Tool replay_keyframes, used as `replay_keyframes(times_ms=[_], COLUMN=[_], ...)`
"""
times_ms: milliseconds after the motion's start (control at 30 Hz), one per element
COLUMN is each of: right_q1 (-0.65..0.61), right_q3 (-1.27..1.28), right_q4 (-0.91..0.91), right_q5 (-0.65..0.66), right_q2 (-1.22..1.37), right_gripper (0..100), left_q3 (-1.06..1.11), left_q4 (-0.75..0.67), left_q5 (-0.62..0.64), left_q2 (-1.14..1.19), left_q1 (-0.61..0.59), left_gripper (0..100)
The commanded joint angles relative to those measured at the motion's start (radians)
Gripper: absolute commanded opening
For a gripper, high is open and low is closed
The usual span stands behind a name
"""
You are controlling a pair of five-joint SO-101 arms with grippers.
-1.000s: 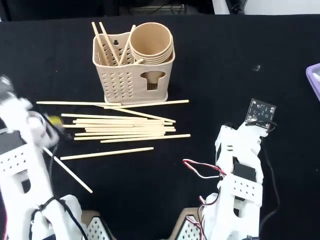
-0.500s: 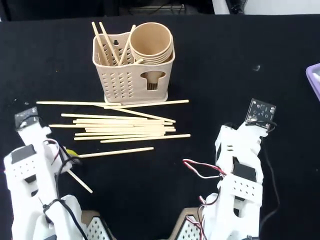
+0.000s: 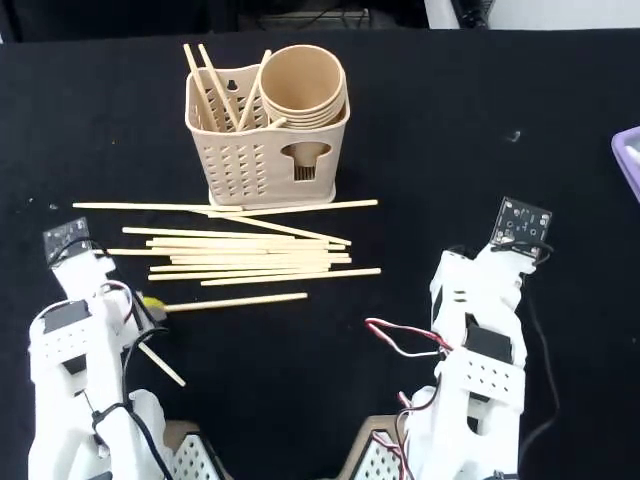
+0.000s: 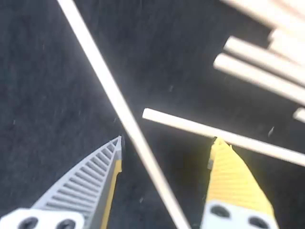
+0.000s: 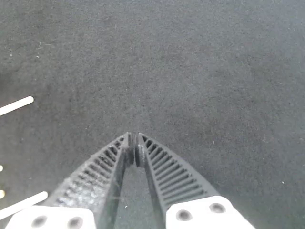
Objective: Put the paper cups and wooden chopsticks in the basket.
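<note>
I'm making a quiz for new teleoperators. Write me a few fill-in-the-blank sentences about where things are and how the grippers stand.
1. The paper cups are stacked inside the ____.
2. The left gripper is ____, with one chopstick running between its fingers.
3. The right gripper is ____ above bare table.
Missing words: basket; open; shut.

even overhead light, faint shadows on the dark table (image 3: 450, 120).
</note>
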Motion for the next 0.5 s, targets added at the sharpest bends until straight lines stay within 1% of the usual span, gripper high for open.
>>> replay_keyframes(times_ms=[0,133,233,467], right_q1=[-0.005,-0.005,-0.005,-0.005], right_q3=[-0.008,-0.008,-0.008,-0.008], right_q4=[-0.023,-0.023,-0.023,-0.023], right_q5=[0.011,0.011,0.011,0.011], right_q2=[-0.031,-0.031,-0.031,-0.031], right_gripper=[2.5,2.5,2.5,2.5], left_q3=[-0.018,-0.019,-0.036,-0.039], left_q4=[-0.048,-0.052,-0.052,-0.052], left_q5=[0.083,0.130,0.157,0.158], left_q2=[-0.020,-0.020,-0.020,-0.020], left_q1=[0.079,0.137,0.136,0.142], left_gripper=[29,29,29,29])
